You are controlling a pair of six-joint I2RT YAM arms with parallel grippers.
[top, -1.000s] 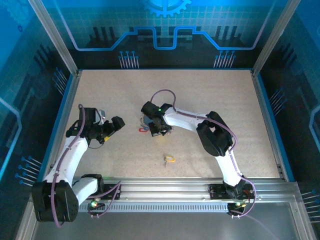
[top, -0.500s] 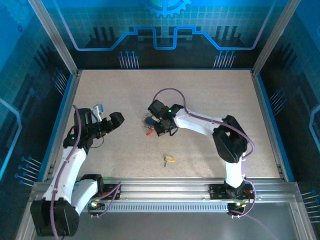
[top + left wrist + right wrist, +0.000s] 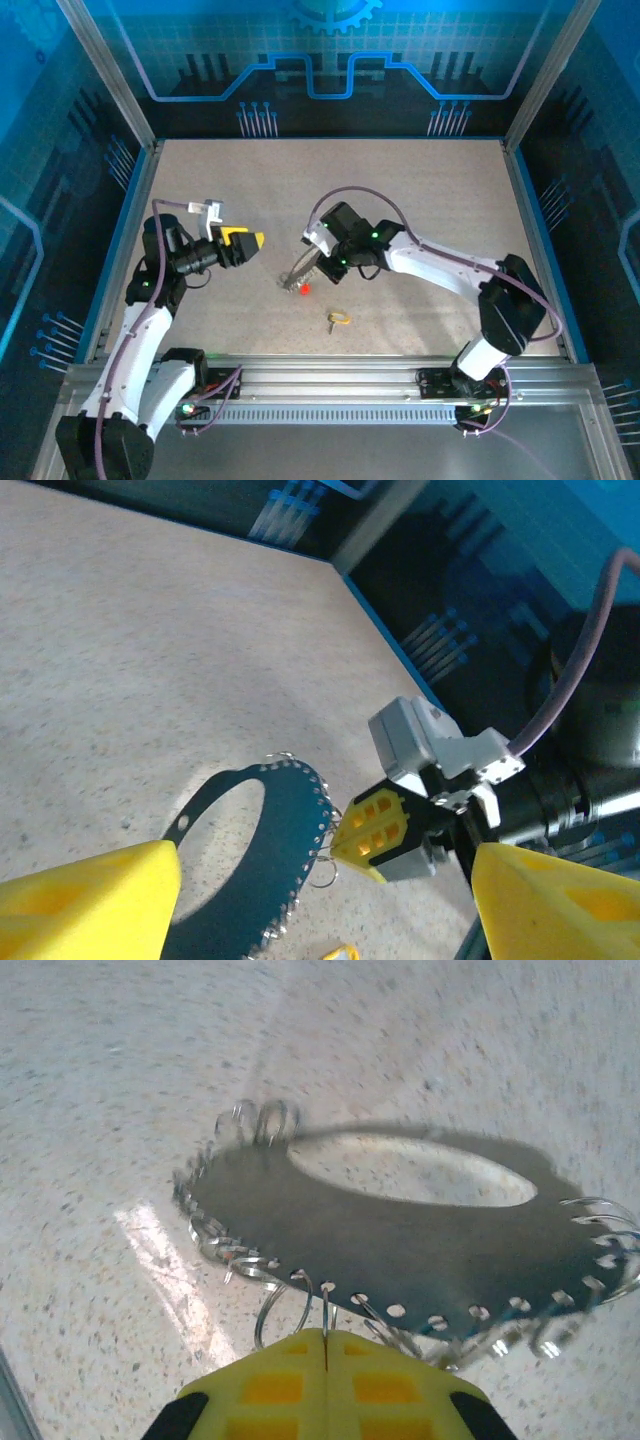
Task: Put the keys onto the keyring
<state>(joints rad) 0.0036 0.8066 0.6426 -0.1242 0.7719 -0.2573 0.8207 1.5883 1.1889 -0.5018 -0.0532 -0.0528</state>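
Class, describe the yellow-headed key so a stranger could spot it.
On the speckled beige table, look near the front edge, about halfway across. The tiny yellow-headed metal key lies alone there; the red-headed key is farther back, beside the dark oval strap.

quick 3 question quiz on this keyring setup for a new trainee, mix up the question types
1. True or false: the right gripper is shut on the rim of the keyring.
2. Fill in the blank: the jaws of the left gripper stand ____.
3. Where is the yellow key?
A. lying loose on the table
B. between the left gripper's fingers
C. already hanging on the keyring

Key: 1 true; 2 open; 3 A
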